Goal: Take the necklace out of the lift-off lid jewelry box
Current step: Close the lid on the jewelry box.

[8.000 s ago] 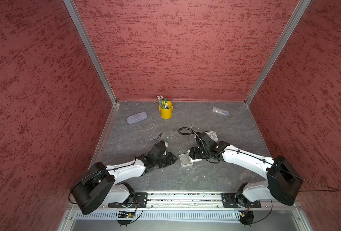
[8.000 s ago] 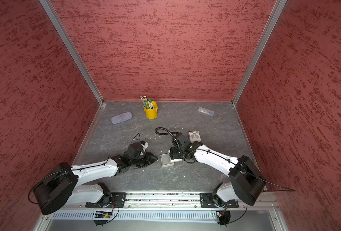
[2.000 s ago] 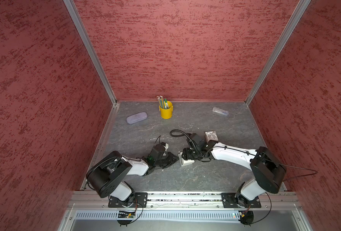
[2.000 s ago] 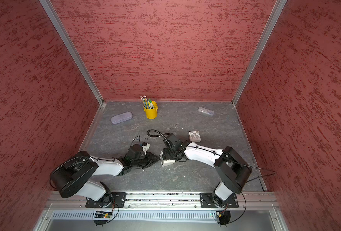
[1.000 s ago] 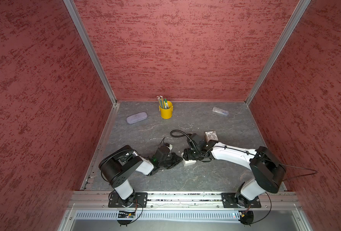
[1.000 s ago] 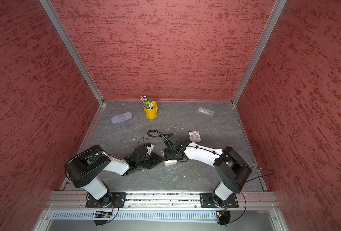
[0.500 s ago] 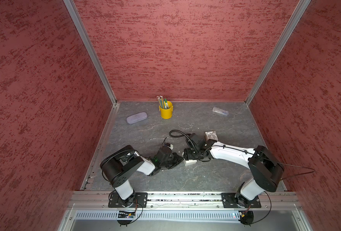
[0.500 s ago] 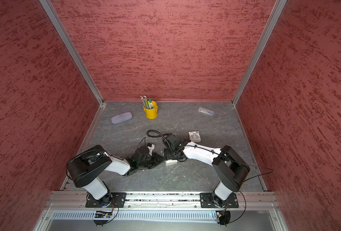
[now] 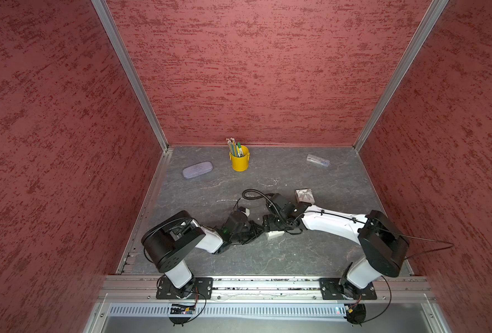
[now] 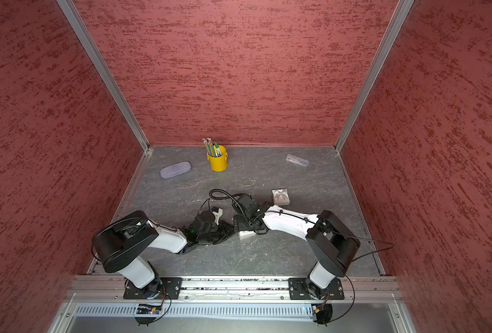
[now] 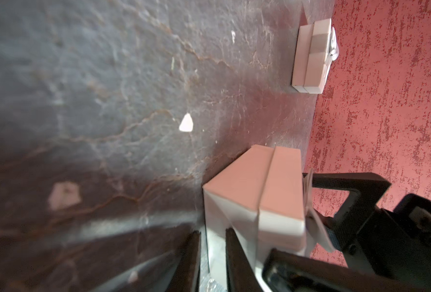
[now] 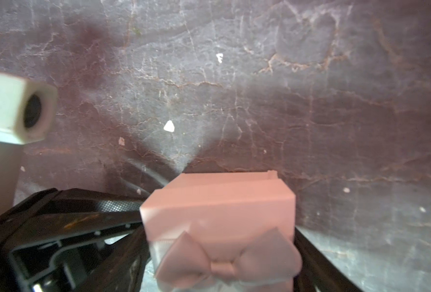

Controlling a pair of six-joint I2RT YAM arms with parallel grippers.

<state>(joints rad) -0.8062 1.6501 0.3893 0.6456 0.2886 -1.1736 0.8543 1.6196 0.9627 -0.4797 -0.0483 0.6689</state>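
The pale pink jewelry box (image 9: 274, 234) (image 10: 247, 234) stands on the grey floor between my two grippers. Its lid is on, with a seam around the side (image 11: 272, 192) and a bow on top (image 12: 224, 263). The necklace is hidden. My right gripper (image 12: 219, 252) (image 9: 270, 226) reaches down over the lid, jaws wide, one finger close along each side. My left gripper (image 11: 212, 252) (image 9: 253, 230) lies low against the box's bottom corner, its fingers (image 11: 191, 263) nearly together. I cannot tell whether they pinch anything.
A second small box with a silver bow (image 9: 304, 196) (image 11: 310, 58) sits just behind my right forearm. At the back stand a yellow cup of pencils (image 9: 239, 161), a purple glasses case (image 9: 197, 169) and a clear plastic case (image 9: 317, 160). White flecks (image 12: 169, 126) dot the floor.
Over the last two seconds my left gripper slid right, up against the box. My right gripper's jaws have widened a little around the lid. The box has shifted a little to the right.
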